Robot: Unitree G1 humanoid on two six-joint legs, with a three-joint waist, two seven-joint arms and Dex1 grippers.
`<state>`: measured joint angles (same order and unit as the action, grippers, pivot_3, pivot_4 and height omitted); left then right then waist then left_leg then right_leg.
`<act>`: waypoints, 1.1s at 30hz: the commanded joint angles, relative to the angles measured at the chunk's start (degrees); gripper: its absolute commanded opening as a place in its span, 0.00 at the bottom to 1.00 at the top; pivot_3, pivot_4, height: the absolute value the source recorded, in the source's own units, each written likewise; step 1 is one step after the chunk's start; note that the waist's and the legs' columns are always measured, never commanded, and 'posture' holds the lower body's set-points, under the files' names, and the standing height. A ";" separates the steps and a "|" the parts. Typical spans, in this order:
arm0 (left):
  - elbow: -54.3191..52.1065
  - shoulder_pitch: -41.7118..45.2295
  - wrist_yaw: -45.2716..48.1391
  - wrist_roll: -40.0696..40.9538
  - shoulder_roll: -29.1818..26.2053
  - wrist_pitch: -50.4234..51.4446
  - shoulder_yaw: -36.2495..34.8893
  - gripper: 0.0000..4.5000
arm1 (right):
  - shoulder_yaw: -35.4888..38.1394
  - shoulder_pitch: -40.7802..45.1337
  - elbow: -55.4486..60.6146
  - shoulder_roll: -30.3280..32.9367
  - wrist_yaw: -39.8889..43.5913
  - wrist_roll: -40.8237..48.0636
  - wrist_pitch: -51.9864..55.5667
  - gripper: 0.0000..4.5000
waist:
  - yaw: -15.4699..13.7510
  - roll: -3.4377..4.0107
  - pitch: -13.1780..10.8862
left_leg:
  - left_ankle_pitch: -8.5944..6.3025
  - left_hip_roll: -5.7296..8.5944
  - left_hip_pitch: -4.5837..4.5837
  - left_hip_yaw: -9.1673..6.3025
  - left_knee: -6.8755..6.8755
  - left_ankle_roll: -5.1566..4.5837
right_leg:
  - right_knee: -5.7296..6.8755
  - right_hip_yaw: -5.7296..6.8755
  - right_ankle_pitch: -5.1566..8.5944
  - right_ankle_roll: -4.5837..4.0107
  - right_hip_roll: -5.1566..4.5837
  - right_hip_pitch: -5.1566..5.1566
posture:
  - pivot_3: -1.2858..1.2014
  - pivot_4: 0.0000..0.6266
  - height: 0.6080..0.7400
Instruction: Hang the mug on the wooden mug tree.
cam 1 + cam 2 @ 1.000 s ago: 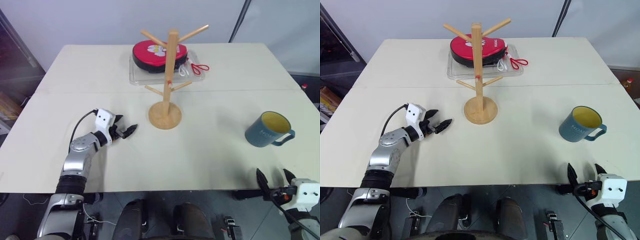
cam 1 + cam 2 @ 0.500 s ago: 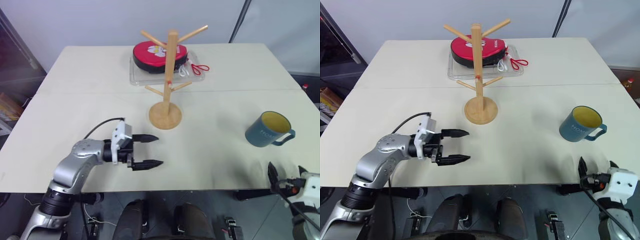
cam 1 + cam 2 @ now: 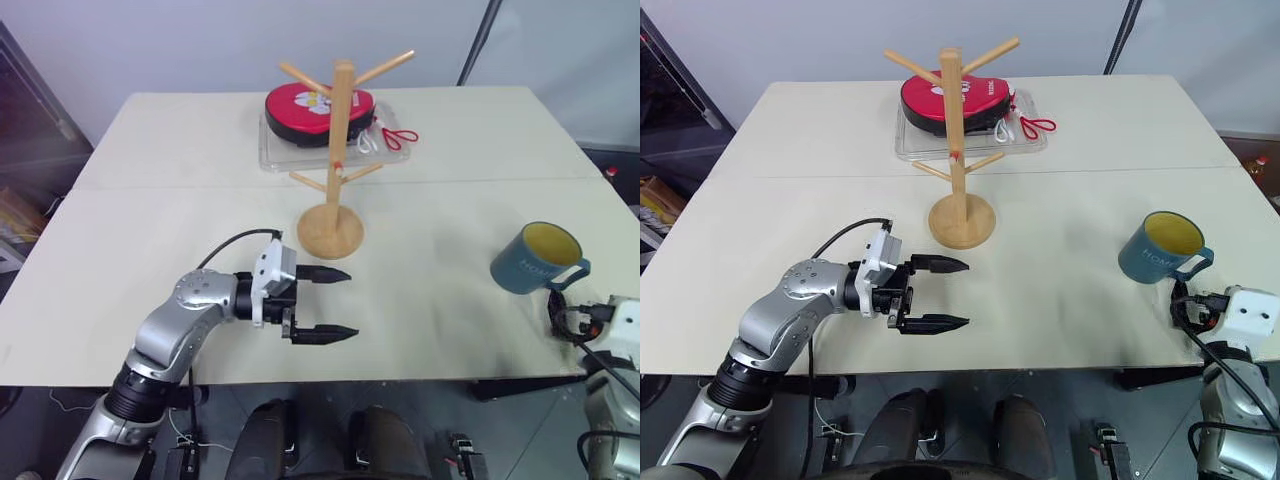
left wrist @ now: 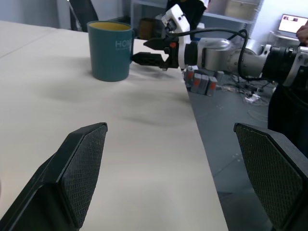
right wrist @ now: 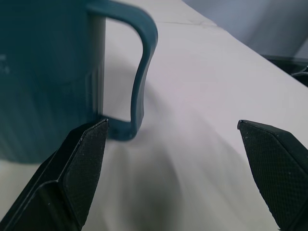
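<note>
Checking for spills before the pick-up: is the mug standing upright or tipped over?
Upright. The mug stands on its base on the table, its pale yellow inside facing up.

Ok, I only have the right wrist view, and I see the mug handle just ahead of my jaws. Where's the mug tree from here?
Observer: The wooden mug tree stands upright mid-way across the table, well to the left of the mug.
Operator: Is the other arm near it?
Observer: Yes, the left gripper is open just in front of the tree's base, pointing across toward the mug.
Operator: Anything behind the tree?
Observer: A clear tray holding a red pouch sits right behind it.
</note>
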<state>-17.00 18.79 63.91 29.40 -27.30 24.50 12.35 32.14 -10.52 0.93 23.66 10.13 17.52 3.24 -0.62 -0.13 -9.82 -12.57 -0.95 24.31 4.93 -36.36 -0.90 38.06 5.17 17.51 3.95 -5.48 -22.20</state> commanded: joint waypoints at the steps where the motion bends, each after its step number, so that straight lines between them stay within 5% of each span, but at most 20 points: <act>1: -2.81 0.70 -1.11 0.73 0.19 -0.01 -0.50 1.00 | 1.26 0.68 0.02 1.28 -0.15 -0.47 -0.10 0.99 | 0.00 0.00 0.00 | 0.00 0.00 0.00 0.00 0.00 0.00 | 0.00 0.00 0.00 0.00 0.00 0.00 | 0.52 0.24 1.00; 24: -3.40 1.36 -2.73 0.61 -0.16 -1.09 -1.14 1.00 | 0.61 11.46 -10.07 3.64 1.72 0.97 3.33 0.99 | 0.29 0.00 0.00 | 0.00 -0.01 -0.01 0.01 -0.03 0.00 | 0.02 -0.03 0.00 0.01 0.04 0.01 | 0.52 0.24 1.00; 27: -3.02 1.15 -2.53 0.44 -0.26 -1.60 -1.13 1.00 | 0.61 12.18 -10.84 3.33 3.01 2.08 3.54 0.79 | 0.32 0.01 0.00 | 0.01 -0.02 -0.02 0.01 -0.03 0.00 | 0.02 -0.03 0.00 0.01 0.06 0.01 | 0.52 0.24 1.00; 33: -2.77 0.60 -2.35 0.30 -0.42 -2.35 -1.10 1.00 | 0.17 11.88 -9.88 2.55 4.17 3.02 3.72 0.08 | 0.17 0.01 0.00 | 0.00 -0.02 -0.01 0.01 -0.03 0.00 | 0.02 -0.03 0.00 0.01 0.05 0.02 | 0.52 0.24 1.00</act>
<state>-18.57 19.77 61.30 29.37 -27.38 23.21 12.22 31.88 1.31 -10.41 26.03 14.13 19.87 7.04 -0.45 -0.13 -9.82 -12.57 -0.96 24.30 4.93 -36.40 -0.90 38.08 5.14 17.50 3.96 -5.43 -22.19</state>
